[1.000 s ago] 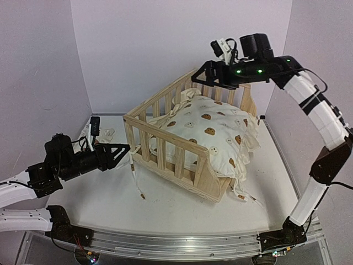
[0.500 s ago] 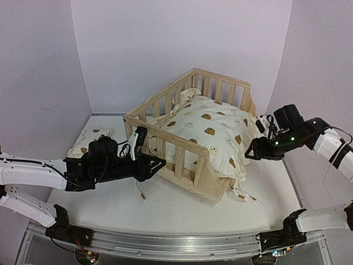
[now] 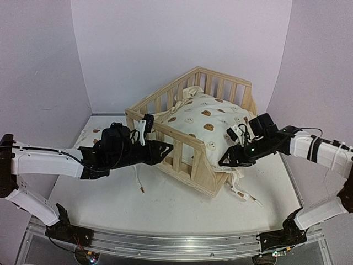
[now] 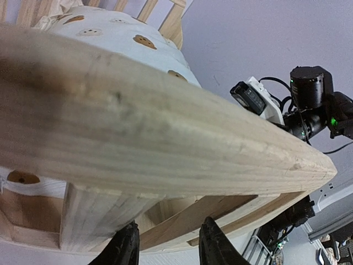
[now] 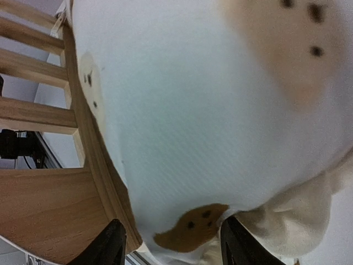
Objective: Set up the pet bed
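The pet bed's pine frame [image 3: 182,136] stands mid-table with the cream bear-print cushion [image 3: 207,118] inside, its ruffle spilling over the open front right side. The small matching pillow [image 3: 89,134] lies at the left, partly behind my left arm. My left gripper [image 3: 165,150] is open at the frame's near left rail; in the left wrist view the rail [image 4: 138,127] fills the frame just above the gripper [image 4: 165,248]. My right gripper [image 3: 225,161] is open at the cushion's front corner; the cushion [image 5: 220,110] sits close between the gripper's [image 5: 174,245] fingers.
Loose cushion ties trail on the table in front of the frame [image 3: 140,185] and by its front right corner [image 3: 247,197]. Purple walls close in the back and both sides. The frame's side panel [image 5: 49,210] lies left of my right fingers.
My left gripper has moved right up to the frame's near rail. My right arm has swung down from above the back rail to the cushion's front corner.
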